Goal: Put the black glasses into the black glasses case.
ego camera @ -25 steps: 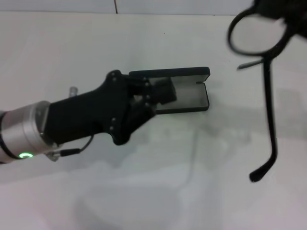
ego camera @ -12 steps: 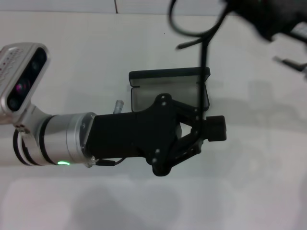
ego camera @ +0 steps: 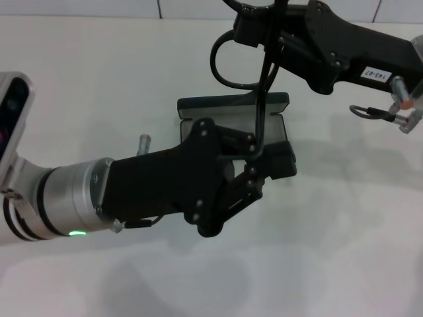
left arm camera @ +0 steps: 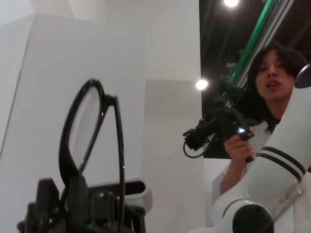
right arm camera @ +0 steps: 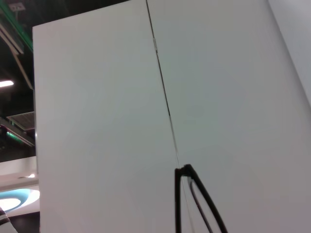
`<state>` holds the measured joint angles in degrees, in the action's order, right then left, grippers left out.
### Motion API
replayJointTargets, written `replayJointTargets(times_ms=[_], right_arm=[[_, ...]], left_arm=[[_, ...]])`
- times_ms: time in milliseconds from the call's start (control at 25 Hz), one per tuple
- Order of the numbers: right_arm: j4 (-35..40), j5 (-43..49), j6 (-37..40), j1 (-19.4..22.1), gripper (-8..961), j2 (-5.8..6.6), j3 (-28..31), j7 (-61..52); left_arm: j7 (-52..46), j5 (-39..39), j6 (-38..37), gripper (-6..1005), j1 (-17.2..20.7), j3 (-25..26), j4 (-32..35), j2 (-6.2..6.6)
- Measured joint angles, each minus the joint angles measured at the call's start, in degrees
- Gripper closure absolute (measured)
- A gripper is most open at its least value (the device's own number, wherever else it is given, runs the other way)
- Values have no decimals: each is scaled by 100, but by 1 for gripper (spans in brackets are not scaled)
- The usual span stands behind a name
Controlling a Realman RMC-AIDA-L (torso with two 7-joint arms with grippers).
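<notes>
Pinching black glasses (ego camera: pixel 259 99): right pincer (ego camera: pixel 254 26) | left pincer (ego camera: pixel 274 162) spread over black glasses case (ego camera: pixel 232 102)

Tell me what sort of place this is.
Probably a robot lab or test hall: a plain white table, white partition panels, green ceiling pipes, and a person filming with a camera.

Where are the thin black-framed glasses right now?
In the head view, the thin black-framed glasses hang in the right gripper above the open black glasses case, one temple arm reaching down to the left gripper.
</notes>
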<state>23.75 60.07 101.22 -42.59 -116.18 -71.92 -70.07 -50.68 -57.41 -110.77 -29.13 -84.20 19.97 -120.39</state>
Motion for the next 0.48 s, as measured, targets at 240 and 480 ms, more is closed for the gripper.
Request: replayJointTargets(times_ms=[240, 480], right_arm=[[-6, 31, -214, 25, 843, 8, -91, 21], [25, 30, -447, -8, 843, 3, -201, 159]], left_arm=[[-8, 178, 13, 935, 3, 14, -7, -1], [-37, 359, 28, 935, 22, 20, -27, 15]])
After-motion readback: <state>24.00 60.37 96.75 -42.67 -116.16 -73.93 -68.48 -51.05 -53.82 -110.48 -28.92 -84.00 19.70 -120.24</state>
